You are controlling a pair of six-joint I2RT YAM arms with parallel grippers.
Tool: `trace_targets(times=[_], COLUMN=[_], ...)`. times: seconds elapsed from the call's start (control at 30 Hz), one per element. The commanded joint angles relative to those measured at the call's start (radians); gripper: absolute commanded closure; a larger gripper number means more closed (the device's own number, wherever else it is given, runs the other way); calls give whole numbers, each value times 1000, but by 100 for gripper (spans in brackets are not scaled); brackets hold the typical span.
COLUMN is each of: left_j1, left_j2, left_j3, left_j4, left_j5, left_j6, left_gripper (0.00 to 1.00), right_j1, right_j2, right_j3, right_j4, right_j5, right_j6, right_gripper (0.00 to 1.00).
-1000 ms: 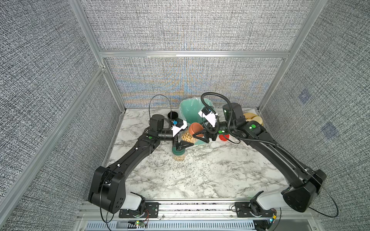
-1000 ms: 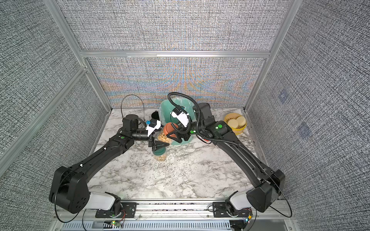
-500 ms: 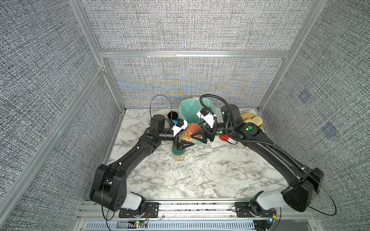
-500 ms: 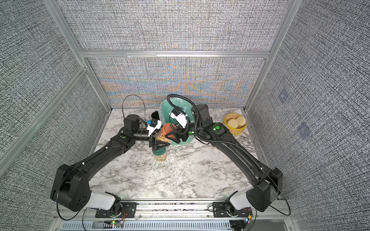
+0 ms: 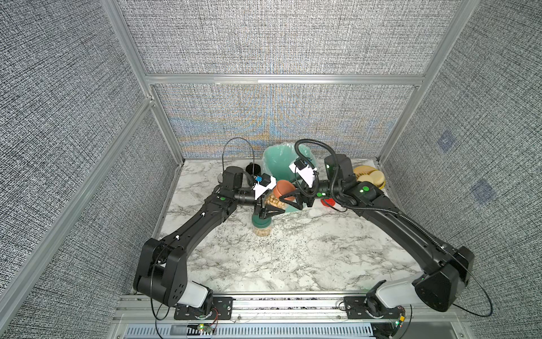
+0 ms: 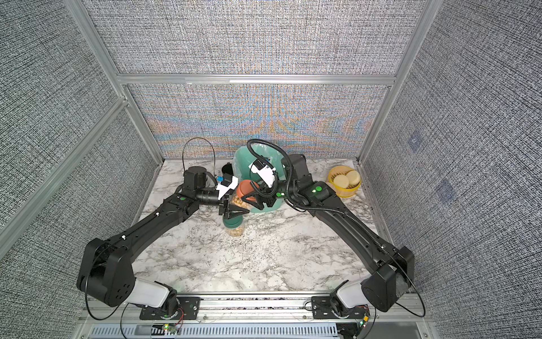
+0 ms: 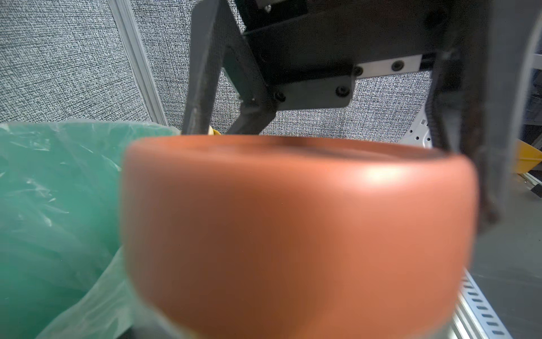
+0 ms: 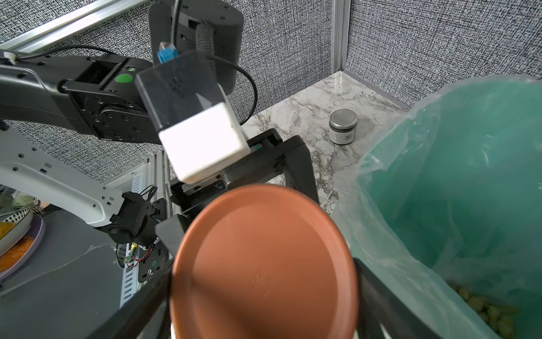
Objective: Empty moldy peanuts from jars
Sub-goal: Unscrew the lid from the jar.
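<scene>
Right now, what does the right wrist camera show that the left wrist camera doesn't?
Only the right wrist view shows the small silver-lidded tin on the marble table, and pale tan peanuts lying low in the translucent green plastic bag. Only the left wrist view shows a sliver of a yellow bowl. Both show the terracotta-orange round lid close up, beside that bag.

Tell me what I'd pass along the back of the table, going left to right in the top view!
black mug → green bag → yellow bowl of pale round discs. The jar with the orange lid and the jar with the green lid are nearer the front than the mug and bag, so they are left out.
</scene>
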Motion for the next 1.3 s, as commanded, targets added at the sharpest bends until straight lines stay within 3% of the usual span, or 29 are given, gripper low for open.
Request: trace_targets(times=[0.0, 0.17, 0.43, 0.5, 0.7, 0.83, 1.07, 1.27], left_j1=[4, 4, 6, 5, 6, 6, 8, 17], left_j2=[-10, -15, 60, 73, 77, 73, 51, 56], left_j3=[2, 29, 212, 238, 246, 239, 169, 155], left_j4=[14, -61, -529, -585, -592, -549, -312, -221], left_j5=[-44, 31, 219, 248, 198, 152, 36, 5], left_j6=[4, 95, 469, 514, 521, 470, 269, 192], left_gripper=[100, 100, 100, 100, 100, 100, 100, 100], right_j1=[-5, -19, -31, -31, -34, -33, -51, -69], right_j2=[-10, -29, -79, -80, -76, -78, -74, -64], right_j3=[-8, -48, -131, -119, -91, -102, -111, -102], right_j4=[38, 63, 162, 157, 89, 102, 218, 272], right_j5=[-91, -111, -200, -201, -182, -131, -88, -96], right_j6=[-11, -78, -400, -464, -655, -701, -576, -400], right_gripper=[100, 100, 100, 100, 100, 100, 56, 29])
